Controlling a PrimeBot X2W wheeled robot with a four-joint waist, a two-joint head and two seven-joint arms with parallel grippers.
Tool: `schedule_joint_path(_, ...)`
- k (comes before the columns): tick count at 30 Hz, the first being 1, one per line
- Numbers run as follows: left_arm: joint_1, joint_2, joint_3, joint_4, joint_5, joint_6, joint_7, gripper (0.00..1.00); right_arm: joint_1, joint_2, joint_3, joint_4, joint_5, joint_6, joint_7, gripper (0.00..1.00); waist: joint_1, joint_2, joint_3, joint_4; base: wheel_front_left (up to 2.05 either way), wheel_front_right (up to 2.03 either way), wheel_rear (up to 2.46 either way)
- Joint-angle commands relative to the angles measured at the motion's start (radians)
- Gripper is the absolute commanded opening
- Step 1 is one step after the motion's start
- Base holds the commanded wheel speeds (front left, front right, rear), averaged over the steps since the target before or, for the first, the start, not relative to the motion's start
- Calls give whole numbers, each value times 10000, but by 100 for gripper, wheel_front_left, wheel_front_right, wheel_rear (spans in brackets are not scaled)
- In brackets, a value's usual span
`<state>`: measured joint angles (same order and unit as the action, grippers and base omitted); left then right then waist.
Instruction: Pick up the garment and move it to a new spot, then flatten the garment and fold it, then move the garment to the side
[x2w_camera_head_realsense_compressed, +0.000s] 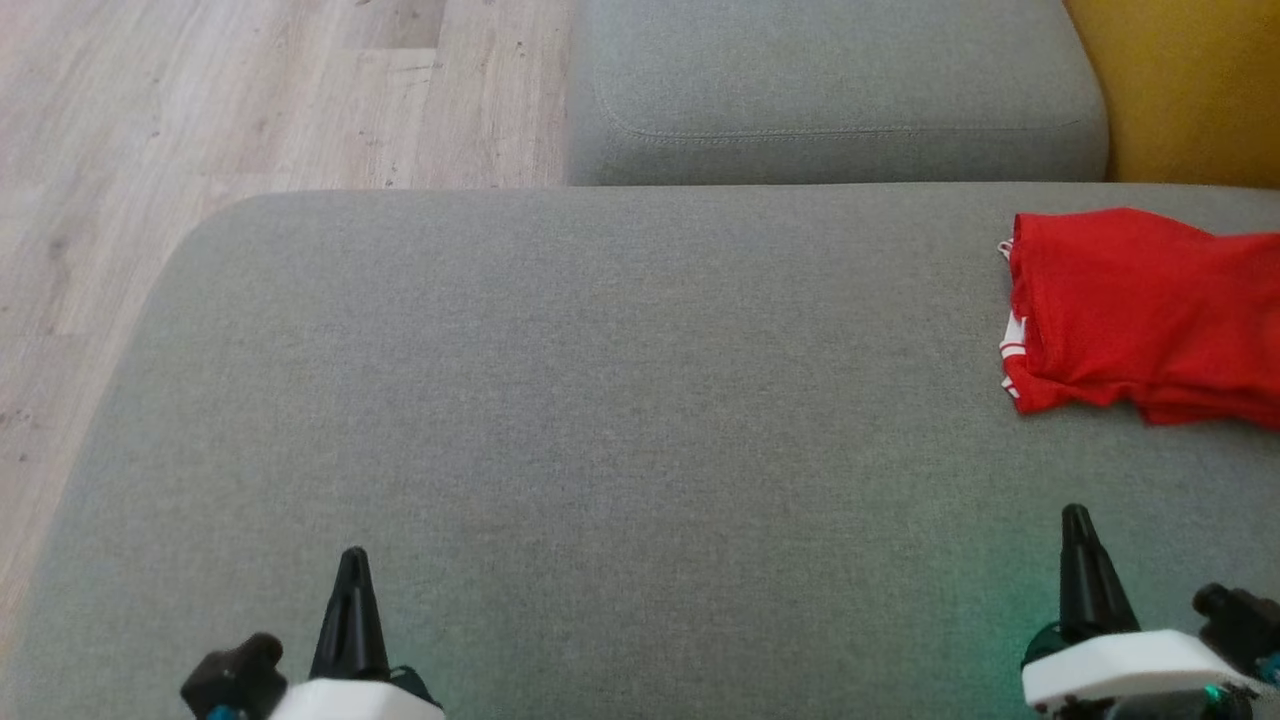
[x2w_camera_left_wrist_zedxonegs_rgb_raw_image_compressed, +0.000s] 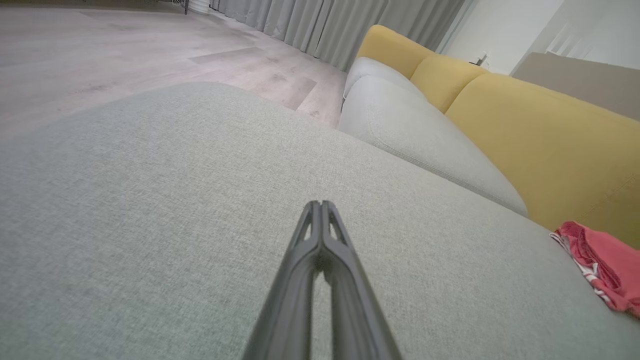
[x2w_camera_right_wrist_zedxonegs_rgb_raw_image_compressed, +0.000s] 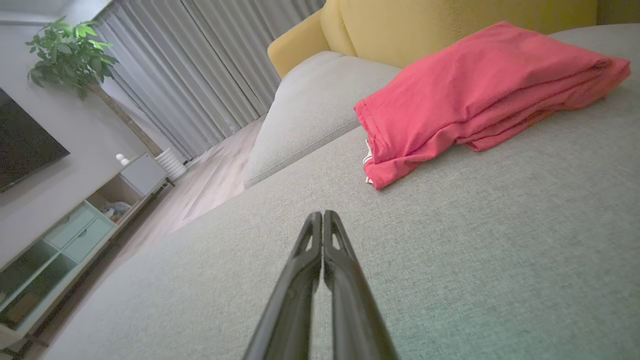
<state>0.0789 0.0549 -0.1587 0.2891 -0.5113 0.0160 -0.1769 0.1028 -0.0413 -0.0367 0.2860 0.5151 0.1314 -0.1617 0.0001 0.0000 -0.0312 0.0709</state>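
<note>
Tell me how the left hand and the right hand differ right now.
The right hand sits close to the folded red garment; the left hand is far across the grey cushion from it. The right hand also reaches slightly further forward than the left hand. Both are shut and empty, over the cushion.

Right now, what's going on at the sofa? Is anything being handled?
Nothing is held at this moment. The red garment lies folded in a compact stack at the right side of the grey seat cushion, close to the yellow backrest. The left gripper and right gripper are both shut and empty, low over the near edge of the cushion, well apart from the garment. The fold and the move aside look done.
</note>
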Motion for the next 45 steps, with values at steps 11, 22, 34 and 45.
schedule_joint_path(11, -729, 96, 486, -322, -1567, -266, 325, 0, -759, -42, -97, -352, 1538, -3, 375, 0, -1, 0, 45, -91, 0, 0, 0)
schedule_joint_path(22, -890, 112, 762, -344, -2982, -441, 661, 0, -956, -49, -197, -361, 2909, -3, 723, 0, -1, 0, 88, -181, 0, 0, 0)
schedule_joint_path(34, -1053, 120, 1049, -363, -4393, -617, 1005, 0, -1154, -56, -295, -370, 4285, -4, 1071, 0, -1, 0, 132, -272, 0, 0, 0)
schedule_joint_path(45, -1203, 123, 1319, -379, -5681, -778, 1326, 0, -1334, -62, -386, -378, 5545, -5, 1389, 0, -1, 0, 172, -354, 0, 0, 0)
